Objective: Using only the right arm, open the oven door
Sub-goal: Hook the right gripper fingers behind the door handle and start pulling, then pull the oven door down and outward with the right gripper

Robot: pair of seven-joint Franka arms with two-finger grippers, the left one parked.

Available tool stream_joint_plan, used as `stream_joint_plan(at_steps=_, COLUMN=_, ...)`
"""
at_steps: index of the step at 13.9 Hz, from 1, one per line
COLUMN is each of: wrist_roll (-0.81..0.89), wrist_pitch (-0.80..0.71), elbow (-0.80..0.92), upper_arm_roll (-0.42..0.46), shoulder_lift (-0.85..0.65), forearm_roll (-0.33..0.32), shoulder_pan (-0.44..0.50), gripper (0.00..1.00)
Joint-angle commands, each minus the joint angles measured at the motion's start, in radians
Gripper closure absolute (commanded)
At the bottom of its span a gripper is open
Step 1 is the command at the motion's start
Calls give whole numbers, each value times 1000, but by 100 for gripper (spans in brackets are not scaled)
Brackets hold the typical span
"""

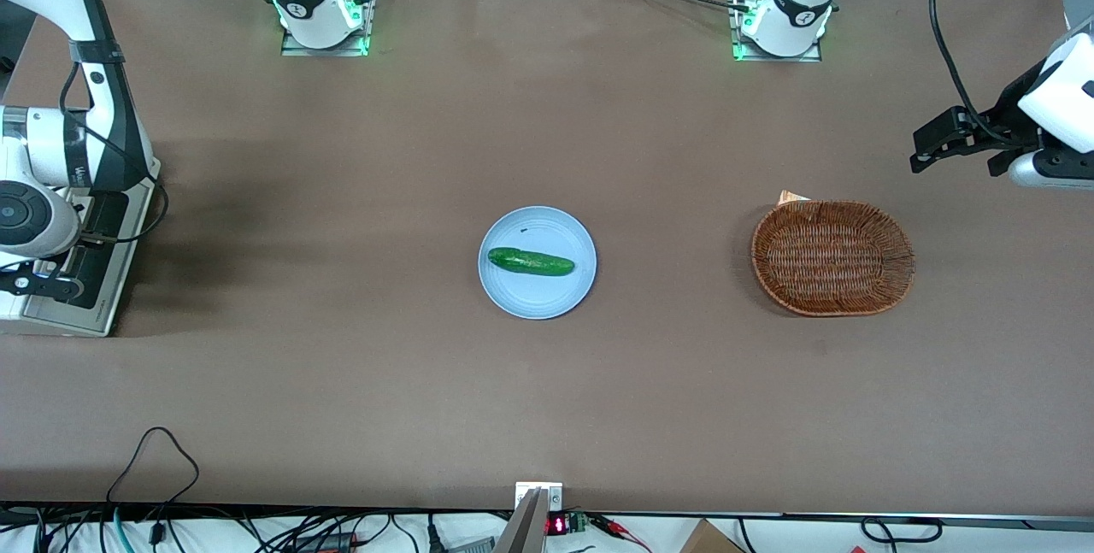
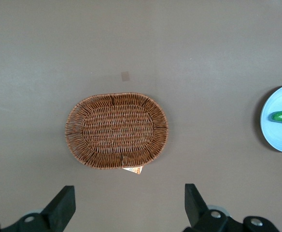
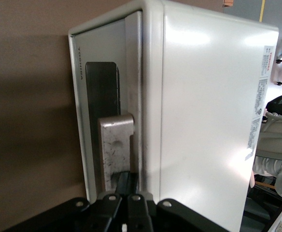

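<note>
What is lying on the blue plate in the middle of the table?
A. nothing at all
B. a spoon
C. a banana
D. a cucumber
D: a green cucumber lies across the blue plate, while the wicker basket sits toward the parked arm's end, and the gripper is over at the oven door, by its handle.
</note>
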Motion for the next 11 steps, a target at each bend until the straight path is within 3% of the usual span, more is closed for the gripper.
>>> stream_joint_plan(at_steps=1, wrist_roll=47, wrist_pitch=91, elbow=-18, upper_arm_roll=6, shoulder_lift=36, forearm_roll=-6, shoulder_pan=-11, gripper=100)
stream_joint_plan(at_steps=11, wrist_roll=136, wrist_pitch=155, elbow=-47, upper_arm_roll=17, shoulder_lift=48, forearm_roll=-2, shoulder_pan=-2, gripper=100)
